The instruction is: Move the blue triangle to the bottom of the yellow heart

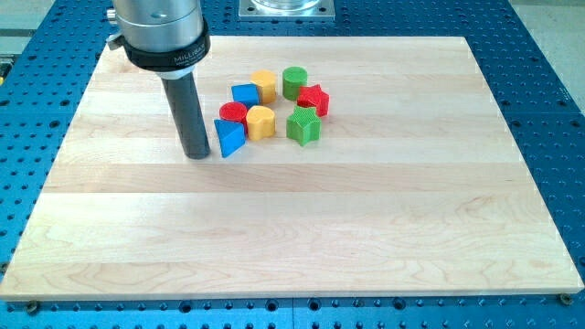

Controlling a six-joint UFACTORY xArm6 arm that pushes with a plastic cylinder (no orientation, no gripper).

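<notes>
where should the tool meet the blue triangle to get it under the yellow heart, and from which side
My tip has no grip, so push. It stands just left of the blue triangle, which lies at the yellow heart's lower left, beside the red cylinder. Probably press the triangle's broad left face from the view's left, slightly above its middle, so it slides right and down past the heart rather than into it.

Blue triangle [229, 138], yellow heart [260, 122], red cylinder [234, 112], pale wooden board [366, 228].
</notes>
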